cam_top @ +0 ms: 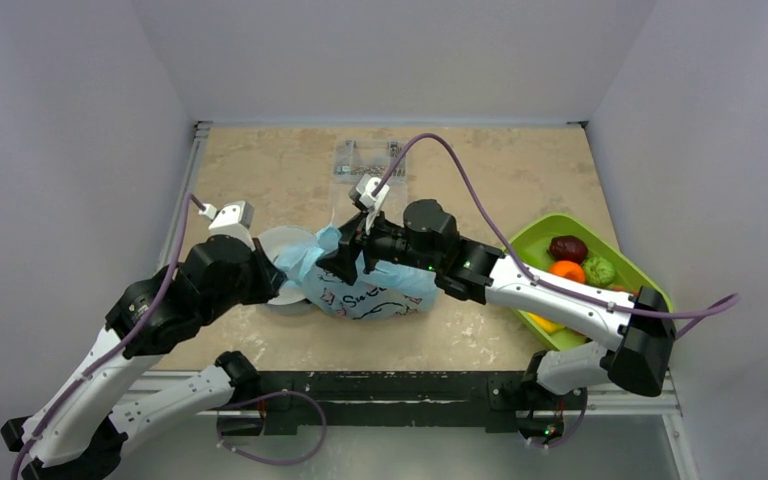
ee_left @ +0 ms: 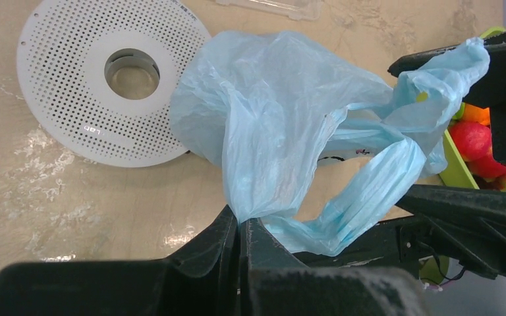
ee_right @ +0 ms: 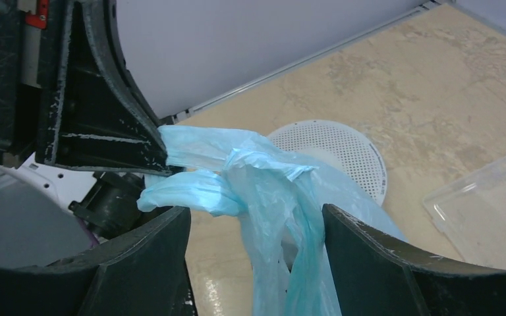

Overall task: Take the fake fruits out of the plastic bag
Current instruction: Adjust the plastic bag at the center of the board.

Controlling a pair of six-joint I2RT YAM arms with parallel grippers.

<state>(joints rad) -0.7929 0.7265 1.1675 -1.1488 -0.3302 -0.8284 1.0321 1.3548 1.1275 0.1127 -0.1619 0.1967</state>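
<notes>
The light-blue plastic bag (cam_top: 365, 288) lies at the table's middle, print side up. My left gripper (ee_left: 242, 222) is shut on a pinch of the bag's edge (ee_left: 263, 151) and holds it lifted; it also shows in the top view (cam_top: 285, 272). My right gripper (ee_right: 257, 227) is open wide, with the bag's twisted handles (ee_right: 296, 217) hanging between its fingers without being pinched; it also shows in the top view (cam_top: 348, 255). Fake fruits lie in the lime-green tray (cam_top: 528, 238): a dark plum (cam_top: 567, 247), an orange (cam_top: 566, 270), a green piece (cam_top: 600, 268). No fruit shows inside the bag.
A white perforated disc (ee_left: 59, 85) with a hole lies under and left of the bag. A clear hard plastic box (cam_top: 368, 158) sits behind the bag. The green tray stands at the right edge. White walls enclose the table.
</notes>
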